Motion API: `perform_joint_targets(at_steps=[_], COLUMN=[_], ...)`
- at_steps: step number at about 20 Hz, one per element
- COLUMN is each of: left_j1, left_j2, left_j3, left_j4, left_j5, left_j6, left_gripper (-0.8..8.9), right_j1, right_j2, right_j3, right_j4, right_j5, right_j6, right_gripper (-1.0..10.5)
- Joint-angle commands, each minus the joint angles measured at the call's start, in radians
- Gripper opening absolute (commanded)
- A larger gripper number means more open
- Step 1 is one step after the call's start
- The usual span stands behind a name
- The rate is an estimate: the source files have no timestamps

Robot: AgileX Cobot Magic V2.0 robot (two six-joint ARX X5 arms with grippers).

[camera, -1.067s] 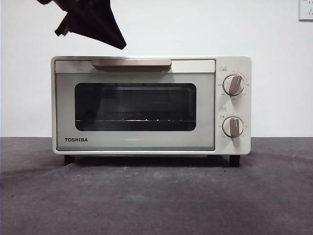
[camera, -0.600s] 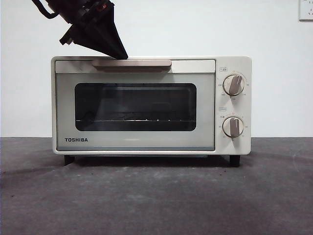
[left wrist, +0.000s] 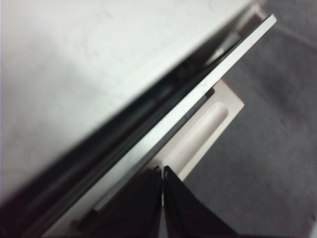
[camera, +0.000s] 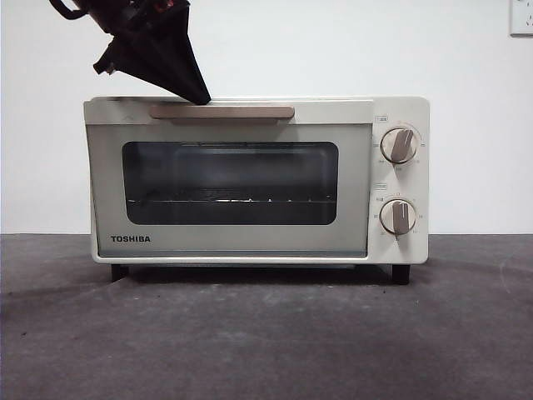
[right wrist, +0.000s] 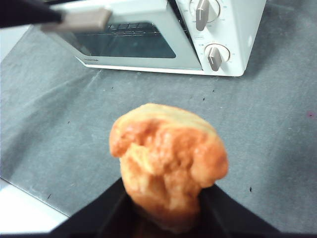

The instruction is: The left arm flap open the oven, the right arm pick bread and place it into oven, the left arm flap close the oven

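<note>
Front view: my left hand (camera: 200, 98), clenched, presses its tip behind the oven (camera: 250, 179) handle (camera: 221, 111); right wrist view: my right hand (right wrist: 166, 208) grasps the bread (right wrist: 166, 161).

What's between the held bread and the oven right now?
Only bare grey table, per the right wrist view: the right gripper holds the bread short of the oven.

The left arm's matte black, wedge-shaped two-jaw gripper (camera: 200, 96) is tapering to a point, with a black cable (camera: 71, 12) looping beside its body.
</note>
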Motion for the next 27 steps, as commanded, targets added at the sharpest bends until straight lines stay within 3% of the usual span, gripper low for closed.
perform_joint_targets(at_steps=[1,6,12,19,27], left_j1=[-0.024,-0.06,-0.091,-0.181,-0.284], left_j2=[0.035,0.006,-0.101,-0.257,-0.285], left_j3=[-0.003,-0.056,-0.233,-0.505,-0.686], left_j4=[-0.067,-0.071,0.064,0.331,0.53], left_j5=[-0.045,-0.052,-0.053,-0.167,-0.307], left_j6=[0.025,0.027,-0.053,-0.234,-0.422], left_gripper=[0.1,0.1,0.1,0.1,0.1], right_j1=[0.005,0.005,0.005,0.005,0.005], right_j2=[0.001,0.001,0.001,0.001,0.001], right_j3=[0.01,0.01,0.01,0.01,0.01], right_j4=[0.014,0.014,0.014,0.014,0.014], right_j5=[-0.003,-0.003,-0.002,-0.002,-0.002], right_j6=[0.01,0.01,0.009,0.009,0.009], right_gripper=[1.4,1.4,1.4,1.4,1.4])
